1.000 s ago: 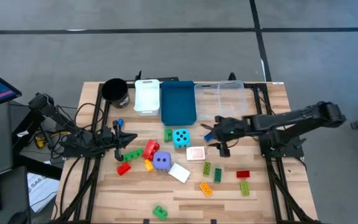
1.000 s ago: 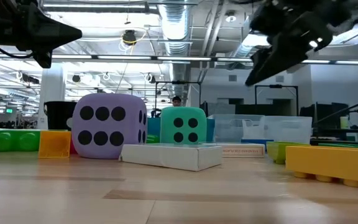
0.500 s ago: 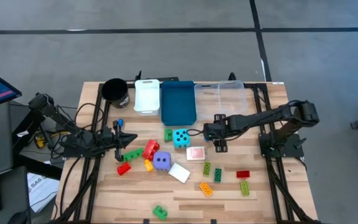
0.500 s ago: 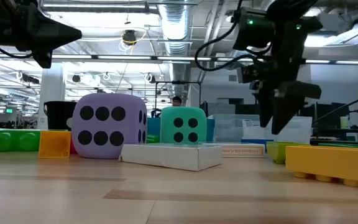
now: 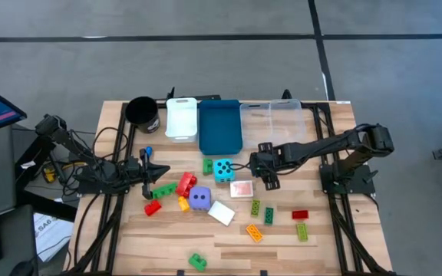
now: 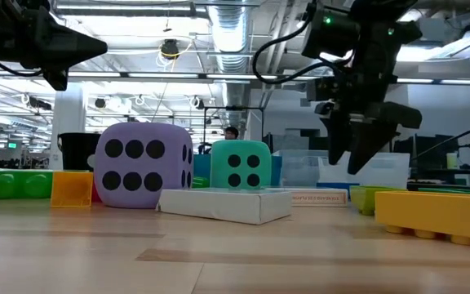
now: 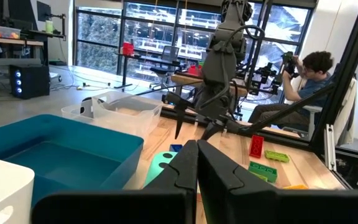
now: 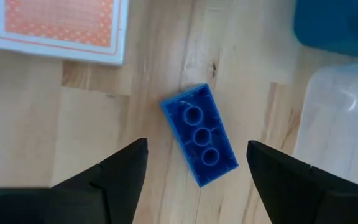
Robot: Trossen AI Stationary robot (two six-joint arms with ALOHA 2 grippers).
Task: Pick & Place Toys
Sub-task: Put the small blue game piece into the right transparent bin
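Observation:
Toys lie across the table's middle: a cyan die (image 5: 222, 169), a purple die (image 5: 199, 198), an orange-backed card (image 5: 242, 188), a white card (image 5: 222, 212) and several coloured bricks, such as a red one (image 5: 184, 184). My right gripper (image 5: 256, 165) points steeply down, open, above a blue brick (image 8: 199, 135). The brick lies flat on the wood with its hollow underside up, between the card (image 8: 58, 28) and the clear bin (image 8: 340, 118). The fingers stand on either side of it, clear of it. My left gripper (image 5: 164, 170) waits shut and level at the table's left.
A black cup (image 5: 142, 113), a white bin (image 5: 181, 117), a blue bin (image 5: 219, 125) and a clear bin (image 5: 278, 123) line the far edge. More bricks lie near the front and right, such as green (image 5: 197, 261) and red (image 5: 300, 215). A person sits beyond the table (image 7: 303, 68).
My right gripper has come down a little toward the table's left and tipped from a shallow slant to pointing steeply down over the blue brick. It has held nearly still over the last half second. The toys have not moved.

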